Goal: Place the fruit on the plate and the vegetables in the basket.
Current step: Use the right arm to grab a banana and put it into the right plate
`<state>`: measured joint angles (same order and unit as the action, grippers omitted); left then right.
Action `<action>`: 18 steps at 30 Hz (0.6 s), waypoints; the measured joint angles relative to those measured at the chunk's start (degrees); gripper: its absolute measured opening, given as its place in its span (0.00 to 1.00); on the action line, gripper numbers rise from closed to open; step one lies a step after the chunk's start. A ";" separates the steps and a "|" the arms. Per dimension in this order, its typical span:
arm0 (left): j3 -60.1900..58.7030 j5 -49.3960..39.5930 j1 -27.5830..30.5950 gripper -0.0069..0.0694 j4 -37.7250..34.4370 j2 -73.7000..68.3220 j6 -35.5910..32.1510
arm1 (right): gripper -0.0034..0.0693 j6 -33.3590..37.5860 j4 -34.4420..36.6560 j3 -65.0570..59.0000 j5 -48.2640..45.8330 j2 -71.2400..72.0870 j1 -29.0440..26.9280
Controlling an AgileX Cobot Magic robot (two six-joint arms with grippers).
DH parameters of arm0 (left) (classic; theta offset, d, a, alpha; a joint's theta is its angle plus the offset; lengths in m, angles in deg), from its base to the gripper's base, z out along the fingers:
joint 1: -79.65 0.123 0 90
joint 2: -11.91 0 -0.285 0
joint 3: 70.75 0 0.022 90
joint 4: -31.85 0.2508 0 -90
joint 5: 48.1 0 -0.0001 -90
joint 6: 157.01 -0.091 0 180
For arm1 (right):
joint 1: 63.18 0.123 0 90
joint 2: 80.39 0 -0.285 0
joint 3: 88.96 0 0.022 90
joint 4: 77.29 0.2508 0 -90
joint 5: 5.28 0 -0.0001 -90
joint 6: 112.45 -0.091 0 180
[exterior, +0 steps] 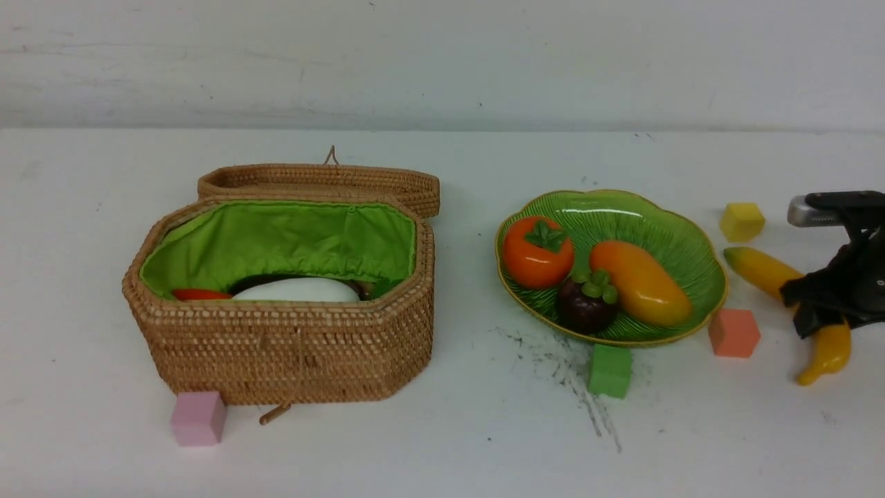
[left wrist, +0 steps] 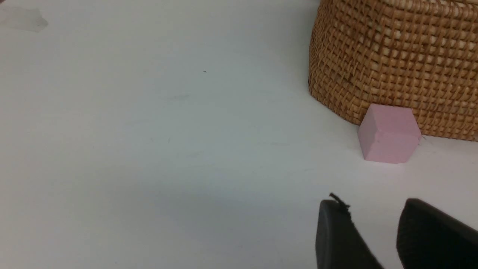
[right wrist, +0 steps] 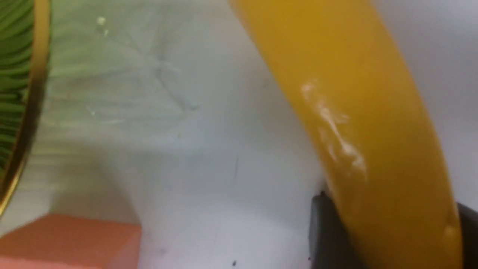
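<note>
Nearest the robot, a pink cube [exterior: 198, 418] sits on the white table [exterior: 442, 429] against the front left corner of the basket [exterior: 283, 346], and the left wrist view shows the left gripper [left wrist: 373, 239] low over bare table short of that cube, its two dark fingers [left wrist: 336, 239] standing a little apart with nothing between them. The basket is open, its woven lid [exterior: 318, 181] folded back behind it; inside the green lining lie the white radish [exterior: 297, 290], a sliver of the red pepper [exterior: 200, 294] at its left, and a dark shape behind the radish that may be the eggplant, though too little shows to tell. To the right, a green cube [exterior: 610, 371] touches the near edge of the plate [exterior: 691, 242], and a salmon cube [exterior: 733, 333] sits just beside its right rim. On the plate rest the mangosteen [exterior: 586, 309] at the front, the mango [exterior: 639, 282] to its right and the persimmon [exterior: 537, 252] behind and left, all close together. The banana [exterior: 760, 270] lies on the table right of the plate, running from far left to near right. The right gripper [exterior: 819, 304] straddles its middle, and in the right wrist view a dark finger [right wrist: 325, 231] sits on each side of the yellow body, at or very near its skin; whether they grip it firmly cannot be told. Farthest back, a yellow cube [exterior: 742, 221] stands beyond the banana's far tip.
</note>
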<state>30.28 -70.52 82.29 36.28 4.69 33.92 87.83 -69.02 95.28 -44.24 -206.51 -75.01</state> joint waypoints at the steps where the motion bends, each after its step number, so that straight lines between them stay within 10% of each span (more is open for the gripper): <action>1: 0.00 0.00 0.00 0.40 0.00 0.00 0.00 | 0.51 -0.25 -0.44 0.00 -0.64 0.26 0.02; 18: 0.00 0.00 0.00 0.40 0.00 0.00 0.00 | 0.51 -2.82 2.44 -0.78 4.29 16.80 4.12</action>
<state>30.28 -70.52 82.29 36.28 4.69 33.92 85.02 -66.57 94.50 -39.95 -189.71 -70.90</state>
